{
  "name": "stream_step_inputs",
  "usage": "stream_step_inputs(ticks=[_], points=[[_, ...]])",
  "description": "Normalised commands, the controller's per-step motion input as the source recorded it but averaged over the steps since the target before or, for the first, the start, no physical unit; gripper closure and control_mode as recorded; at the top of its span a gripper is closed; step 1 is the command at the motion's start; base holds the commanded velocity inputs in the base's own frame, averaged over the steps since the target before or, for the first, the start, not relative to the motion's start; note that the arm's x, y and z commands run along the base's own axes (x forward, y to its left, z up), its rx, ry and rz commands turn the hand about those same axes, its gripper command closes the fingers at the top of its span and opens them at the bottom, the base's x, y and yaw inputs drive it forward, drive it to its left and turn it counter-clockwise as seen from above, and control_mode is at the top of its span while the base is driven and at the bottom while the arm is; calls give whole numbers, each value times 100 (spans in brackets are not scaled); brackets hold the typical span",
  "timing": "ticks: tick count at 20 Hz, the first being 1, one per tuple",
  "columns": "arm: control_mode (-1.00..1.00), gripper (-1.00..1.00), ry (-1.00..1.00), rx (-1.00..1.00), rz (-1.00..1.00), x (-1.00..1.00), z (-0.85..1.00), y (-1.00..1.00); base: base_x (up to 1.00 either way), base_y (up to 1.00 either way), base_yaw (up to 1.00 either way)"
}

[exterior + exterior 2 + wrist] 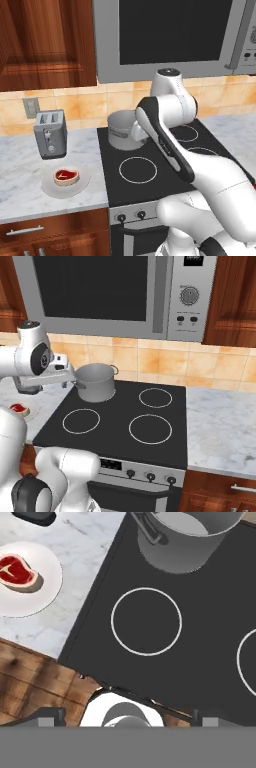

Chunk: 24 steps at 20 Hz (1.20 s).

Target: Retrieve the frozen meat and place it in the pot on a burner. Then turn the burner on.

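Observation:
The frozen meat, a small red steak with a tan rim, lies on a round white plate on the marble counter left of the stove; it also shows on the plate and past my arm. The grey pot stands open on the back left burner, partly behind my arm in the left base view. My gripper hangs high over the stove's front left, looking down, open, with its fingertips far apart and nothing between them. It is apart from both meat and pot.
A grey toaster stands behind the plate. The front left burner is bare, as are the two right ones. Knobs line the stove front. A microwave hangs above the stove.

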Motion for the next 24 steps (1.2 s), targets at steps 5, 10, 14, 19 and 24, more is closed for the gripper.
stream_step_inputs(ticks=[5,10,14,19,24], points=[[-100,-100,0,-7,23,-37,-7,65,0,0,0],[-100,-100,0,-2,21,-22,-5,58,0,0,0],[-100,-100,0,0,13,-7,-10,53,0,0,0],[-100,-100,0,0,10,0,-18,56,0,0,0],[-100,-100,0,0,9,0,-32,60,0,0,0]])
